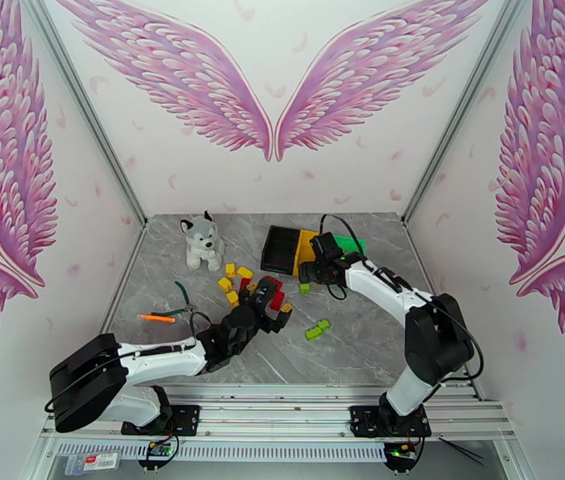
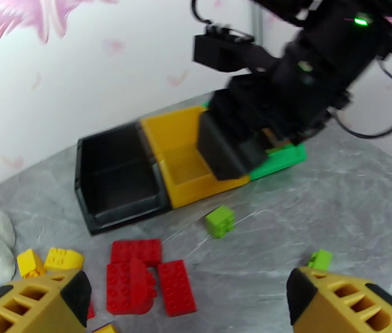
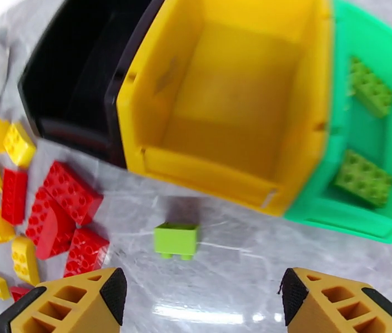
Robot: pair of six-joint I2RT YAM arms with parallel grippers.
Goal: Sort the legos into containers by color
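Observation:
The containers stand joined in a row at the back of the table: black bin, yellow bin, green bin. My right gripper hangs open in front of the yellow bin, with one bright green lego lying on the table just ahead of it. Two green legos lie inside the green bin. My left gripper is open above a cluster of red legos, with yellow legos to their left. Another green lego lies apart on the table.
A plush husky sits at the back left. Pliers and an orange pen lie near the left edge. The right arm reaches over the bins. Pink-winged walls enclose the table.

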